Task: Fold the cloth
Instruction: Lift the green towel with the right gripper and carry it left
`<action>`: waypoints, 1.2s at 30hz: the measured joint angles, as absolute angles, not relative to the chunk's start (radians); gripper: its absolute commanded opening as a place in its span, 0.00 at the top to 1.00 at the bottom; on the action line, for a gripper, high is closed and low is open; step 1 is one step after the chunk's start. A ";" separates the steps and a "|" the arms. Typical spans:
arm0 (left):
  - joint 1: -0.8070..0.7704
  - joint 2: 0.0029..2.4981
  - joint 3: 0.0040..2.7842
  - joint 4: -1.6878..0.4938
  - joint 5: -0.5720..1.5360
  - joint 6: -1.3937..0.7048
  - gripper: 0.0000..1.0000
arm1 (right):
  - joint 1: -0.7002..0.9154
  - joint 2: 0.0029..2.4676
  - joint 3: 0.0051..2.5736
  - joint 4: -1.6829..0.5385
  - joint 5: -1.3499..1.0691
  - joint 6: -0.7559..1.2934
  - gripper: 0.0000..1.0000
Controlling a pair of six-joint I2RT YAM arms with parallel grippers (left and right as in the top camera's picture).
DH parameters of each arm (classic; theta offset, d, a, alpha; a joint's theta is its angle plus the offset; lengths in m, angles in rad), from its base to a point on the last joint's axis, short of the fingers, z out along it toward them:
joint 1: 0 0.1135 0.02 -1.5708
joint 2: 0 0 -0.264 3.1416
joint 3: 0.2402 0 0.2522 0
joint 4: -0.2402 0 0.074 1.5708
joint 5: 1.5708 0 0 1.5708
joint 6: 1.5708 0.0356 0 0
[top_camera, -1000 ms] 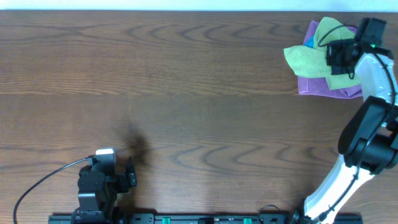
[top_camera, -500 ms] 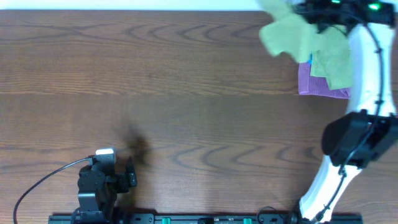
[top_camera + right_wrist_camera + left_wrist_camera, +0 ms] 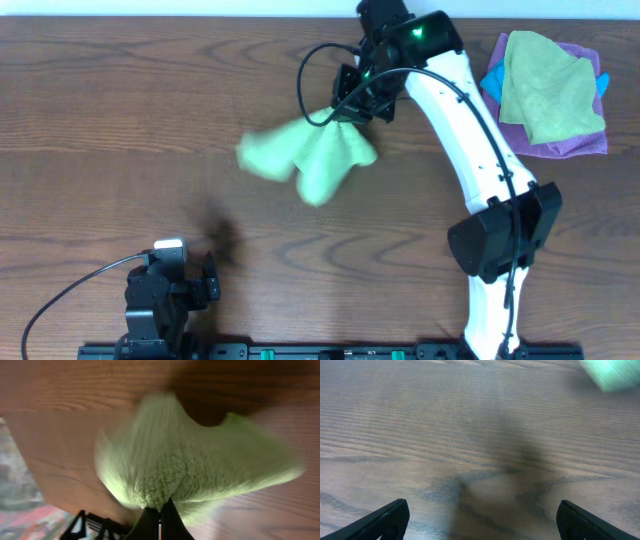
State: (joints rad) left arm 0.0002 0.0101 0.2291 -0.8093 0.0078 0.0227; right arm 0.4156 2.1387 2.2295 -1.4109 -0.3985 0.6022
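Note:
The bright lime-green cloth hangs bunched and motion-blurred over the middle of the table. My right gripper is shut on one bunched edge of it. In the right wrist view the cloth fans out from my closed fingertips. A blurred green corner of it shows at the top right of the left wrist view. My left gripper rests near the front left edge; its fingers are wide apart with only bare wood between them. I see no white tag.
A duller yellow-green cloth lies on a purple cloth at the back right corner, with a bit of blue beside them. A cable runs from the left arm out toward the front left corner.
My right arm has swung from the back right corner to the table's middle, carrying the lime-green cloth off the pile. The left arm has not moved.

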 measured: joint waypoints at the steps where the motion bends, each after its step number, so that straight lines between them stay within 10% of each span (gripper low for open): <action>1: 0.000 0.010 0.229 -0.809 0.008 0.023 0.05 | 0.418 2.139 2.229 -1.430 -0.395 0.585 0.99; 15: 0.000 0.010 0.229 -0.809 0.008 0.023 0.05 | 0.408 2.139 2.226 -1.190 -0.271 0.417 0.99; 25: 0.000 0.010 0.229 -0.809 0.008 0.023 0.05 | 0.450 2.139 2.223 -1.656 -0.397 0.422 0.99; 31: 0.000 0.010 0.229 -0.809 0.007 0.023 0.05 | 0.489 2.139 2.222 -1.569 -0.396 0.413 0.98; 32: 0.000 0.010 0.229 -0.809 0.008 0.023 0.05 | 0.490 2.139 2.219 -1.508 -0.362 0.409 0.89; 34: 0.000 0.010 0.229 -0.809 0.008 0.023 0.05 | 0.488 2.138 2.201 -1.382 -0.267 0.413 0.01; 36: 0.000 0.010 0.229 -0.809 0.008 0.022 0.05 | 0.483 2.138 2.154 -1.226 -0.138 0.412 0.01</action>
State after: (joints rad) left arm 0.0002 0.0101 0.2291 -0.8089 0.0078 0.0223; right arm 0.4831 2.1384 2.1536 -1.2263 -0.1383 0.4118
